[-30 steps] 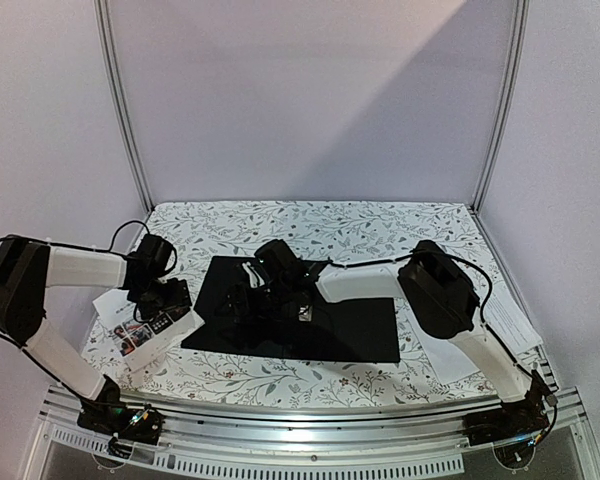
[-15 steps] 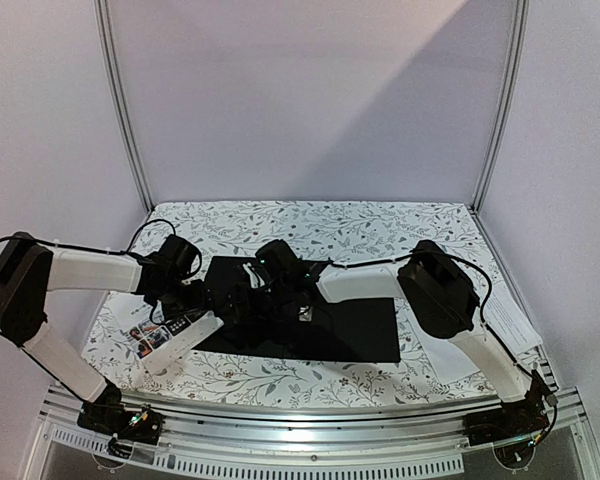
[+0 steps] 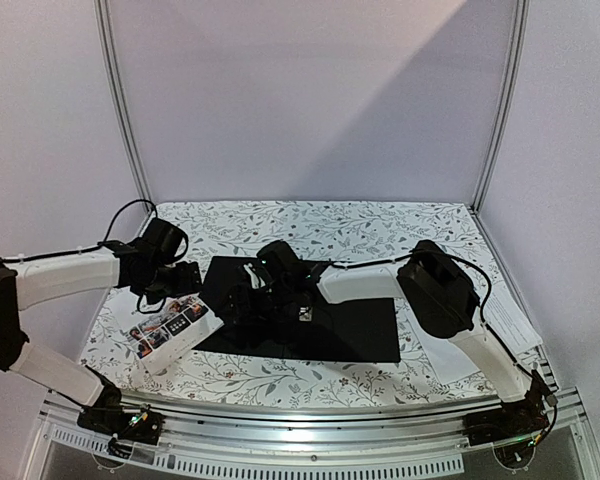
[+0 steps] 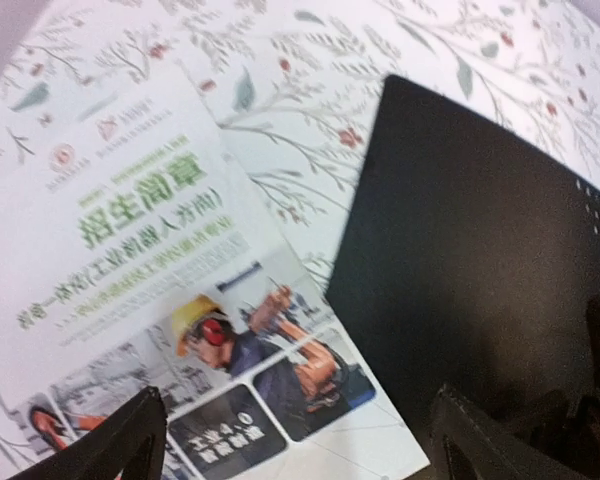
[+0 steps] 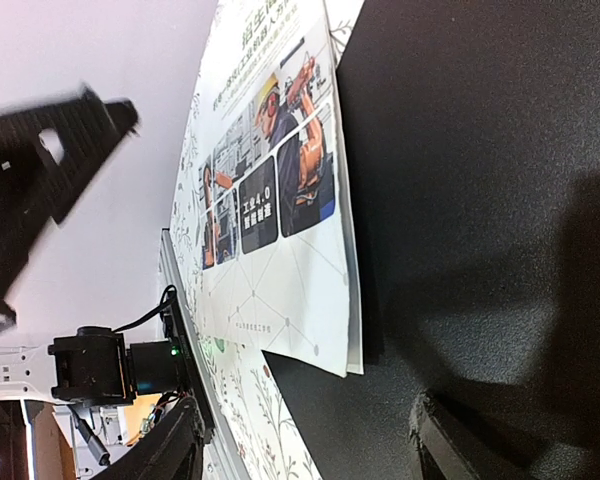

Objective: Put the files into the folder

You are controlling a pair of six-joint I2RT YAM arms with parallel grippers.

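"Where's the leaflet (image 3: 170,326) (image 4: 175,290) (image 5: 280,220)?"
"Flat on the surface (image 3: 380,225), near my left side, 1 corner lapping the open black folder (image 3: 330,325) (image 4: 480,250) (image 5: 480,200)."
"And your jaws?"
"Both released, empty: left jaws above the leaflet, right jaws over the folder."

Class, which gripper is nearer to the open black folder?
Right. The right gripper is over the left part of the folder; the left gripper is off its left edge, over the leaflet.
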